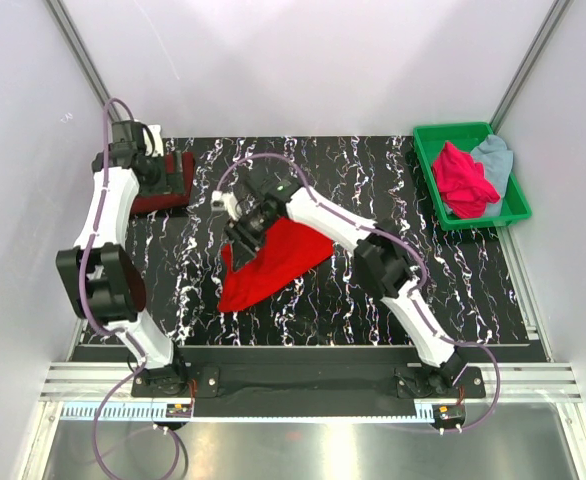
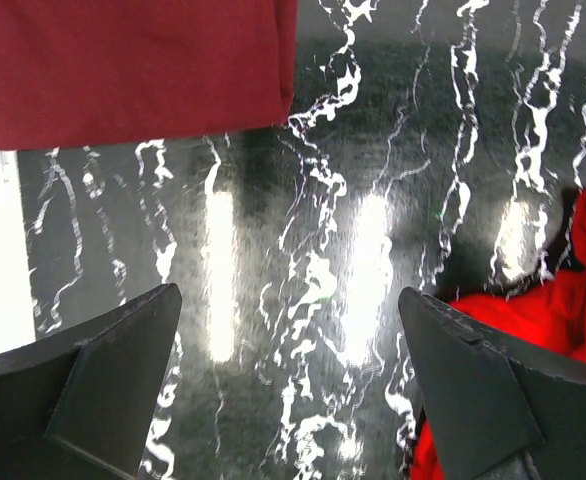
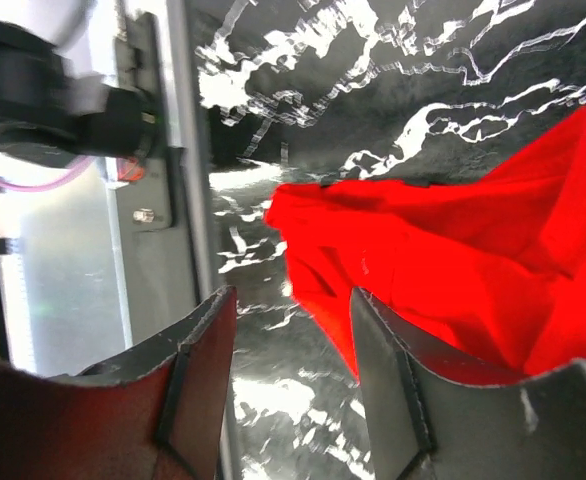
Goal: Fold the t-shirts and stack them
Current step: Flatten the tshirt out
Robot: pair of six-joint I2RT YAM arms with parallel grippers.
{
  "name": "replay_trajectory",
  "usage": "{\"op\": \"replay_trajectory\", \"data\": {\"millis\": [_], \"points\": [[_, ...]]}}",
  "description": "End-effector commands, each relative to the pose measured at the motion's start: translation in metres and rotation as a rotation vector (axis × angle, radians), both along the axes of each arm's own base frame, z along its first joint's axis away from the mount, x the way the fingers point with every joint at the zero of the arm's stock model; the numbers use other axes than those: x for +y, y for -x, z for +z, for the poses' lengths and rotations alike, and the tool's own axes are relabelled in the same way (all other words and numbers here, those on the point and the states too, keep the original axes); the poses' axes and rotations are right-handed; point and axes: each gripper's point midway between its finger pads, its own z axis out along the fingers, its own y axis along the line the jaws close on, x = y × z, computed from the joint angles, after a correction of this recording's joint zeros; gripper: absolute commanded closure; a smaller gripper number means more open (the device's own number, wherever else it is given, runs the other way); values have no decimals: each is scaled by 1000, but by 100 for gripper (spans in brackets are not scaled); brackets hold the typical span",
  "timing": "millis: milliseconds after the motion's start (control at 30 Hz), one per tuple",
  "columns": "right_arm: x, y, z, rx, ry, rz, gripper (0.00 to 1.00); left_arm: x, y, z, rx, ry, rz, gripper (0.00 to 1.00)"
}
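T-shirts: we find the red shirt (image 1: 273, 268) crumpled at the centre of the table (image 1: 453, 280), the maroon shirt (image 2: 123, 70) folded at the far left, and the pink shirt (image 1: 463, 182) and grey-blue shirt (image 1: 497, 155) in the green tray (image 1: 428, 172). The right claw (image 3: 293, 300) hovers at the red shirt's edge, fingers apart and gripping nothing. The left claw (image 2: 288, 300), spread wide, hangs near the maroon shirt.

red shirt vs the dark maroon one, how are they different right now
Colour: the red shirt is bright red, the maroon shirt dark. Shape: the maroon shirt is folded flat with straight edges; the red shirt lies rumpled and unfolded. Place: the maroon shirt sits at the far left of the table, the red shirt mid-table by the right end effector. Both are plain cloth lying on the table.
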Motion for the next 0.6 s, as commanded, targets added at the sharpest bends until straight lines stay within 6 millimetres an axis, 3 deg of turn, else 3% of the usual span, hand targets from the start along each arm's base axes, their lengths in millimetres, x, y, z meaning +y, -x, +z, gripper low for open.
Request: {"op": "replay_trajectory", "data": {"millis": [0, 133, 300, 433, 533, 567], "points": [[22, 21, -30, -63, 34, 69, 45, 2, 16, 30, -63, -28, -17, 2], [31, 29, -44, -93, 53, 95, 46, 6, 29, 36, -84, -38, 3, 2], [29, 17, -64, -180, 108, 65, 48, 6, 37, 43, -104, -31, 21, 2], [21, 6, -84, -242, 161, 35, 63, 6, 41, 44, -106, -27, 25, 2], [21, 1, -88, -264, 170, 13, 82, 7, 42, 40, -98, -27, 27, 2], [21, 0, -89, -267, 174, 5, 93, 7, 43, 40, -98, -29, 29, 2]]}}
